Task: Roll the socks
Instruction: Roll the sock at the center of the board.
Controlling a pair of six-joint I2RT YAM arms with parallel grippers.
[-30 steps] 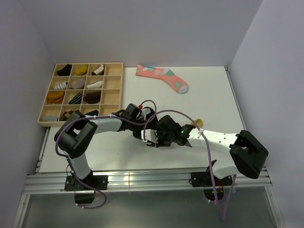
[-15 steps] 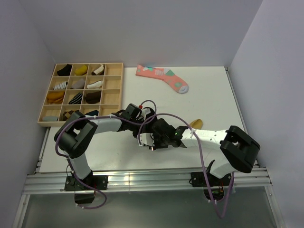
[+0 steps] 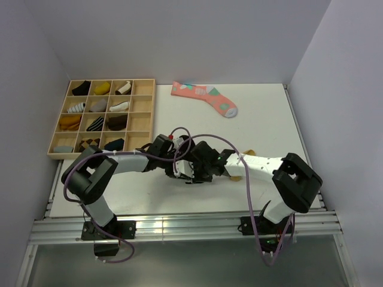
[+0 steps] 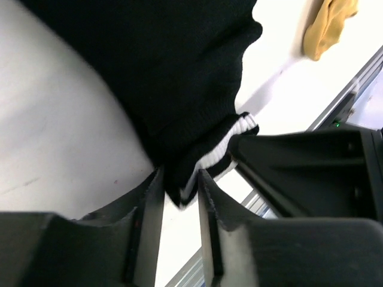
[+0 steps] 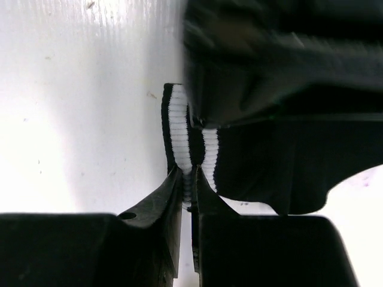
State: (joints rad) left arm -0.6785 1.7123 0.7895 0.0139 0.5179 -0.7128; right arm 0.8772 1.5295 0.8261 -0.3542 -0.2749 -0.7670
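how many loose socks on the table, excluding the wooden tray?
3: pink patterned sock at the far edge; black crew sock with white cuff stripes at centre; mustard-tan sock just right of it. More may be hidden.

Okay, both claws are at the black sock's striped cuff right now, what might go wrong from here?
The right claw pinches only the thin edge of the striped cuff of the black sock, so the cuff may slip out once rolling starts. The left claw sits around the same cuff, almost touching the right one, so they could collide. The mustard sock lies apart but close by and might get swept aside.
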